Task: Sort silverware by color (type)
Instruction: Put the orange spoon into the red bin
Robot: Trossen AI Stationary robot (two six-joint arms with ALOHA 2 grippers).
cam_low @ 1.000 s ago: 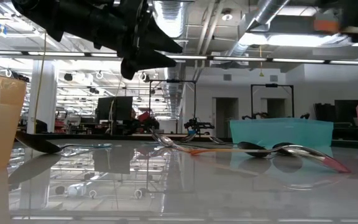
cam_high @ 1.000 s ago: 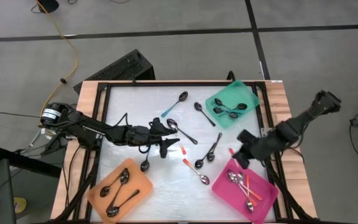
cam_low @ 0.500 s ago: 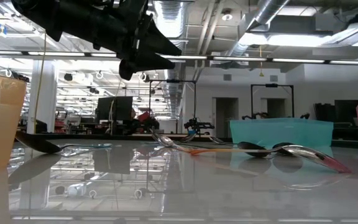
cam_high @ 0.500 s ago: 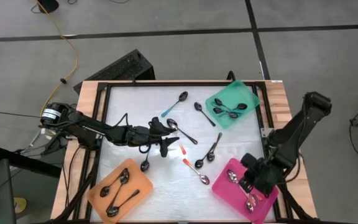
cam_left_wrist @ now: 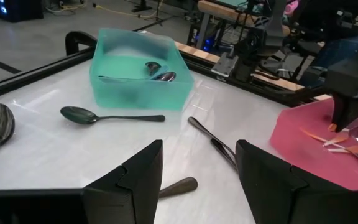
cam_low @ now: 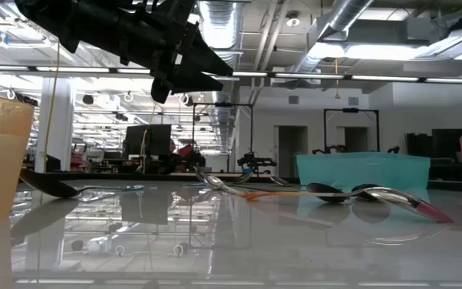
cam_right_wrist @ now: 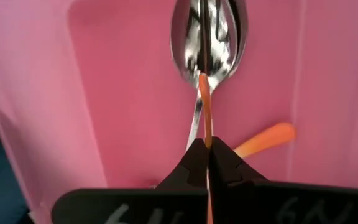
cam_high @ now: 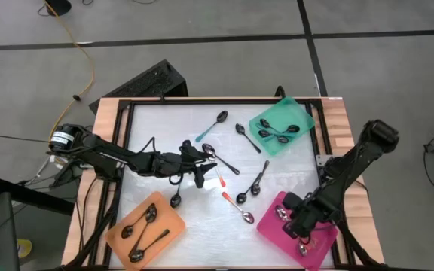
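Note:
My right gripper (cam_high: 297, 227) is over the pink tray (cam_high: 319, 245), shut on a spoon with a thin orange handle (cam_right_wrist: 207, 102). Other spoons lie in that tray. My left gripper (cam_high: 203, 175) is open and empty, hovering above the middle of the table (cam_low: 207, 68). Near it lie loose spoons: a silver one (cam_high: 221, 159), an orange-handled one (cam_high: 236, 207) and a dark one (cam_high: 175, 199). In the left wrist view a dark spoon (cam_left_wrist: 107, 116) lies ahead of the open fingers (cam_left_wrist: 197, 168). My right gripper pinches the thin orange handle (cam_right_wrist: 207, 134) between its two fingertips (cam_right_wrist: 207, 146). The fingers point down at the tray and lie along the handle. The spoon's handle end points away from the fingers, over the pink tray floor. I cannot tell whether it touches the tray.
A teal tray (cam_high: 291, 113) with dark spoons stands at the far right, an orange tray (cam_high: 168, 226) with several spoons at the near left. More loose spoons (cam_high: 248, 138) (cam_high: 253, 182) (cam_high: 214, 124) lie on the white tabletop. A black frame (cam_high: 202, 100) edges the table.
My right gripper has gone from beside the pink tray's far left corner toward the table's near edge and now stands over the tray, carrying the orange-handled spoon.

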